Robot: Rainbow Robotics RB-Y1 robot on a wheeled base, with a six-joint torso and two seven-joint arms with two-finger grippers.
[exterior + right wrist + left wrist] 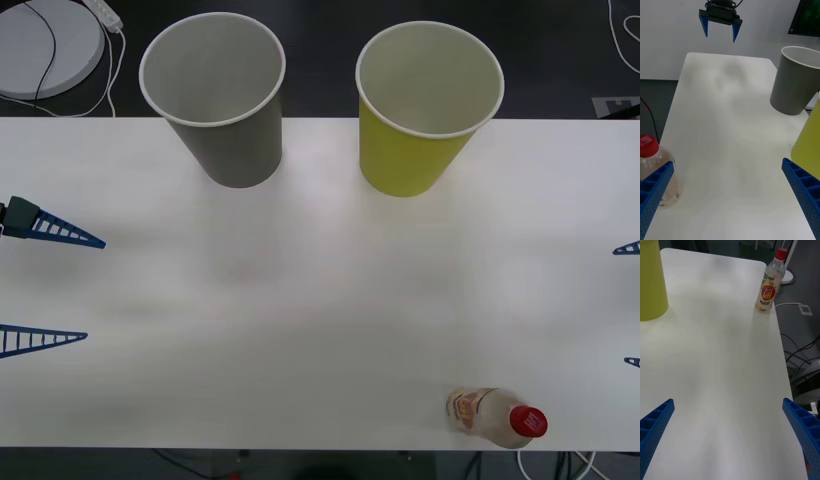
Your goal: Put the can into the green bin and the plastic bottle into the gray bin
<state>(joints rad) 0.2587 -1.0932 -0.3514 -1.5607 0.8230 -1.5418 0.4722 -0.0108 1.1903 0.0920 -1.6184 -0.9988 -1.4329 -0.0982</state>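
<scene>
1 plastic bottle upright, just beside open right pincer.

- A white table with rounded corners carries everything.
- The gray bin stands upright at about 11 o'clock on the tabletop, at the far edge.
- The green bin stands upright at about 1 o'clock, well apart from it.
- The plastic bottle stands upright at about 5 o'clock, by the near edge.

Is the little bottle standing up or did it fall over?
Standing up. The plastic bottle stands on its base near the edge of the table, with its red cap on top and its label reading upside down.
</scene>
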